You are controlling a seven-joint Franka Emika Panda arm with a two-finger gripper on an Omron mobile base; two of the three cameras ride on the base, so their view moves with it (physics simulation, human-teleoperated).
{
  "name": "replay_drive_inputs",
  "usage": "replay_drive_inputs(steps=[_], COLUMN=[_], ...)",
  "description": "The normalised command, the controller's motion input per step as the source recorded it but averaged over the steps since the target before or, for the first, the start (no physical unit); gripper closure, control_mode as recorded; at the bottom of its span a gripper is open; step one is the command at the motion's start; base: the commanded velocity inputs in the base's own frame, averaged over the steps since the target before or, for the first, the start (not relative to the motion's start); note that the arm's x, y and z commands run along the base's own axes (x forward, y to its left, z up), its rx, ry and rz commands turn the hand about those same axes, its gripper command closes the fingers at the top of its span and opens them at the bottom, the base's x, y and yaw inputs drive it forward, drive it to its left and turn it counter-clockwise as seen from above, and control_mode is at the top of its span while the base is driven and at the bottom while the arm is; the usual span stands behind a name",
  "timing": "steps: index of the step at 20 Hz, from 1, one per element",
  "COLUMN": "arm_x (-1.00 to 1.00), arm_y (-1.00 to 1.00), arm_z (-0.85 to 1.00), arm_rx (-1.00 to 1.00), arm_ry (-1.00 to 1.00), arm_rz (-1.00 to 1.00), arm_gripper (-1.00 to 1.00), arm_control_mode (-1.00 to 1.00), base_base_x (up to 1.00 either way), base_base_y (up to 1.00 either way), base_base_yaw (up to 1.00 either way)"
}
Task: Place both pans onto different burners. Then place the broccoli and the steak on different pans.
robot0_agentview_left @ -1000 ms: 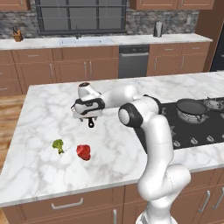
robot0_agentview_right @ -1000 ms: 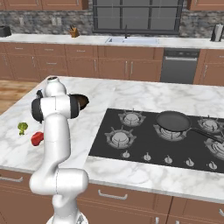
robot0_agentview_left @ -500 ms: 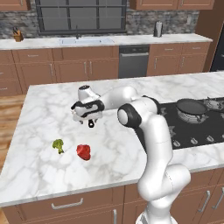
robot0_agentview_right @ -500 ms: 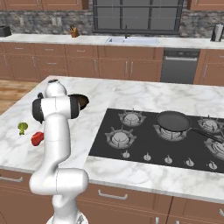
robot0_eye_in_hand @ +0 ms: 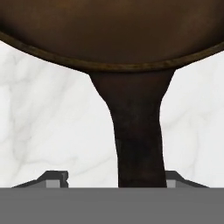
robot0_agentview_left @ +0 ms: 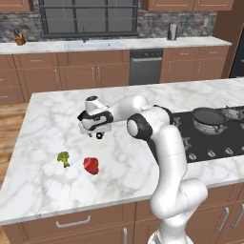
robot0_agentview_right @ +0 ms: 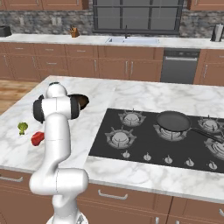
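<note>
Here we see the gripper (robot0_eye_in_hand: 111,183) spread, one finger either side of the brown pan (robot0_eye_in_hand: 109,39) handle on the bench (robot0_eye_in_hand: 48,131), contact unclear.

You've got a white marble island counter (robot0_agentview_left: 57,181) with broccoli (robot0_agentview_left: 63,158) beside the steak (robot0_agentview_left: 91,165), a brown pan (robot0_agentview_right: 82,100), plus the cooktop (robot0_agentview_right: 144,144).

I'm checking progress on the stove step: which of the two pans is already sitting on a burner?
The near-black round skillet, resting on a grey gas burner of the black cooktop. The rust-brown skillet sits on the marble counter, by the gripper.
</note>
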Motion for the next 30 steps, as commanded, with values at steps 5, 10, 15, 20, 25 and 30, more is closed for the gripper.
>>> replay_drive_inputs(steps=[5, 10, 15, 20, 25, 30], arm_x=[0.0, 0.01, 0.0, -0.17, -0.59, -0.79], arm_y=[0.0, 0.0, 0.0, -0.08, -0.33, -0.52], arm_z=[0.0, 0.08, 0.47, 0.43, 0.27, 0.1], arm_rx=[0.0, 0.0, 0.0, 0.0, 0.01, 0.03], arm_ry=[0.0, 0.0, 0.0, 0.0, 0.0, 0.0], arm_rz=[0.0, 0.0, -0.02, -0.04, -0.12, -0.12], arm_gripper=[1.0, 1.0, 1.0, 1.0, 1.0, 1.0], arm_control_mode=[-1.0, -1.0, -1.0, -1.0, -1.0, -1.0], base_base_x=[0.0, 0.0, 0.0, 0.0, 0.0, 0.0], base_base_y=[0.0, 0.0, 0.0, 0.0, 0.0, 0.0], base_base_yaw=[0.0, 0.0, 0.0, 0.0, 0.0, 0.0])
